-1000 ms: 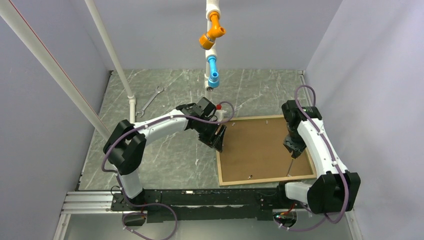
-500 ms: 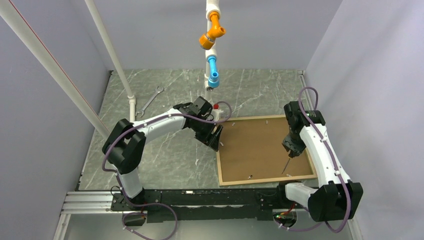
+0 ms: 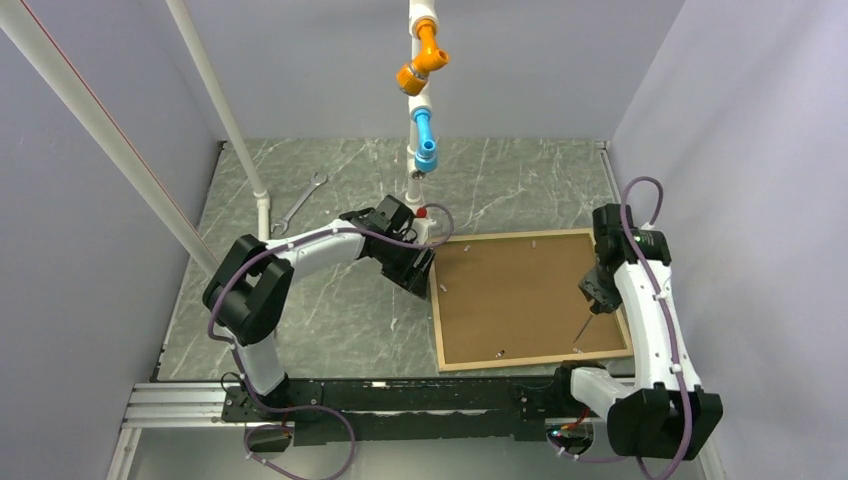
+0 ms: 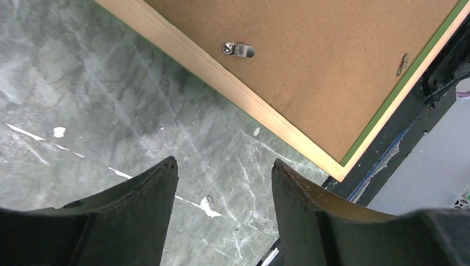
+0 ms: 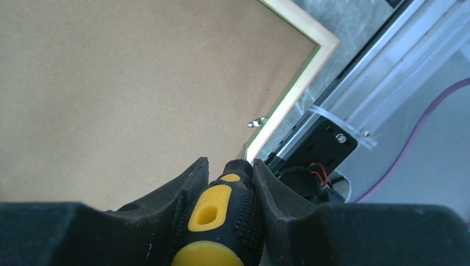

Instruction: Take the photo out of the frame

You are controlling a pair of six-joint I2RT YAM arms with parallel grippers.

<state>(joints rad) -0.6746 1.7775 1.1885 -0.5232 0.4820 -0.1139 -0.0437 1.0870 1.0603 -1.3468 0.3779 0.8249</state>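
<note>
The frame (image 3: 437, 318) lies face down on the marble table, its light wood edge up and a thin green strip showing in the left wrist view (image 4: 399, 97). The brown fibreboard backing panel (image 3: 520, 295) fills it, held by small metal clips (image 4: 238, 50). The photo is hidden under the panel. My left gripper (image 3: 420, 277) is open and empty, just off the frame's left edge; in its wrist view (image 4: 224, 172) only table lies between the fingers. My right gripper (image 3: 598, 297) is shut on a black and yellow screwdriver (image 5: 221, 216), its tip near a clip (image 5: 256, 122) by the frame's near edge.
A wrench (image 3: 300, 205) lies at the back left of the table. A white pipe with orange and blue fittings (image 3: 424, 90) hangs above the frame's far left corner. A slanted white pipe (image 3: 100, 130) runs along the left side. The black rail (image 3: 400, 400) runs along the near edge.
My right gripper has hardly moved with the screwdriver. My left gripper has drawn back left, off the frame's left edge.
</note>
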